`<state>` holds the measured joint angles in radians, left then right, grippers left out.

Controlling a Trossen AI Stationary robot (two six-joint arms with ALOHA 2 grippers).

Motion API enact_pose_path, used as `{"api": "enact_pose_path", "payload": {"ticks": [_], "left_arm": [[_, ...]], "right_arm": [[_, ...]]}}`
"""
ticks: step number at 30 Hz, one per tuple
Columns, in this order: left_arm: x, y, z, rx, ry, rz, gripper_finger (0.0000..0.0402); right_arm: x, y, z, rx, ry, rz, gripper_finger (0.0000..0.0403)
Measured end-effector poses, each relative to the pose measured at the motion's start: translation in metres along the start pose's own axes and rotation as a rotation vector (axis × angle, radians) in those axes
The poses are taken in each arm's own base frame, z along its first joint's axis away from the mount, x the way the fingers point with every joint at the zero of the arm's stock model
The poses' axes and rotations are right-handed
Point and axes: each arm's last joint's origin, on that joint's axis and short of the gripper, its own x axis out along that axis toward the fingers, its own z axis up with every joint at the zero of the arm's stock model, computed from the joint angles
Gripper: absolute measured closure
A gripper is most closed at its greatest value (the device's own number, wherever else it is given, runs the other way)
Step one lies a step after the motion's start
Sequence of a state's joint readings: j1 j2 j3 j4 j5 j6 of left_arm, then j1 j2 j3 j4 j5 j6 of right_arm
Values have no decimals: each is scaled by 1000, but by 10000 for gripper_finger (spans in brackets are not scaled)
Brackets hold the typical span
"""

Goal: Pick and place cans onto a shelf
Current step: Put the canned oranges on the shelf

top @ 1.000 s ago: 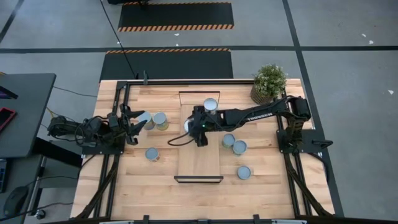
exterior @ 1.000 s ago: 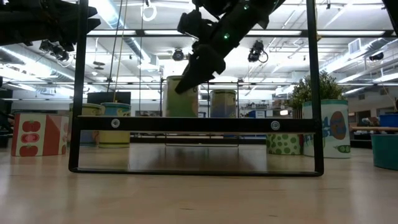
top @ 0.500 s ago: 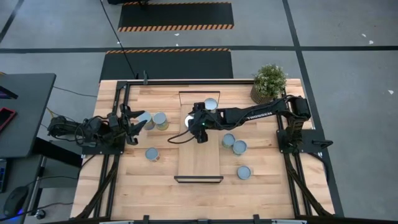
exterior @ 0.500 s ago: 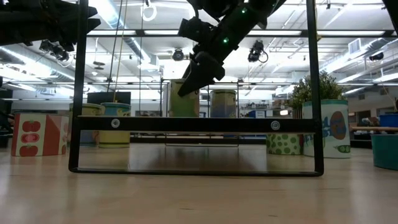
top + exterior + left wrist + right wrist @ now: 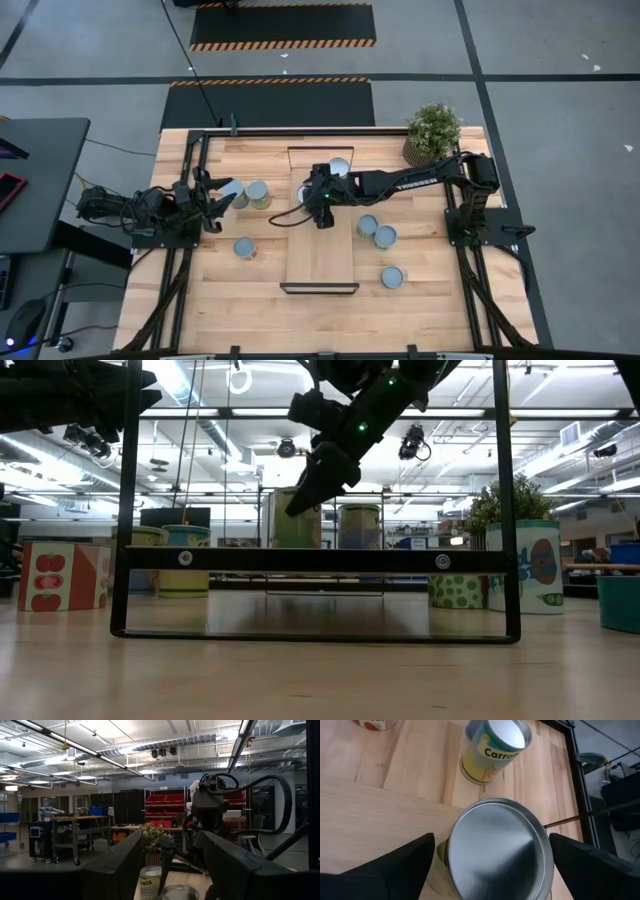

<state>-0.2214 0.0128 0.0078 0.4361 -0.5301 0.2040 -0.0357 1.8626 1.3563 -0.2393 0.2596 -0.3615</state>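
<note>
The shelf [image 5: 320, 255] is a long light-wood board in the middle of the table. Two cans stand on its far part, one [image 5: 340, 167] near the far end and one [image 5: 303, 195] at its left edge. My right gripper [image 5: 316, 203] hangs open just above the second can. In the right wrist view its fingers stand on either side of the can's shiny top [image 5: 495, 852], and in the low view its tips [image 5: 303, 495] are at the can's rim [image 5: 295, 520]. My left gripper [image 5: 218, 197] waits open at the table's left, beside two cans [image 5: 246, 192].
Loose cans stand on the table: three left of the shelf [image 5: 244, 247] and three to its right [image 5: 376, 232], [image 5: 392, 277]. A yellow can [image 5: 492, 750] stands beyond the held-over can. A potted plant [image 5: 433, 133] stands at the far right corner.
My right gripper has drawn a little toward the table's far edge, and more of the top of the can on the shelf's left edge now shows. The can has shifted a little the same way.
</note>
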Motion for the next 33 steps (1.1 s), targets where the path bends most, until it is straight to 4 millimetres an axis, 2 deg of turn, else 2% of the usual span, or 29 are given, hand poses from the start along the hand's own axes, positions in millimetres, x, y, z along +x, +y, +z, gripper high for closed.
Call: {"api": "enact_pose_path", "payload": {"ticks": [7,14,33], "left_arm": [[0,0,0,1,1,0,193],[0,0,0,1,1,-1,193],[0,0,0,1,0,0,193]], "right_arm": [[-3,1,3,-8,-18,-12,3],[-7,-4,4,-71,6,-108,3],[2,-44,-7,-45,5,-201,4]]}}
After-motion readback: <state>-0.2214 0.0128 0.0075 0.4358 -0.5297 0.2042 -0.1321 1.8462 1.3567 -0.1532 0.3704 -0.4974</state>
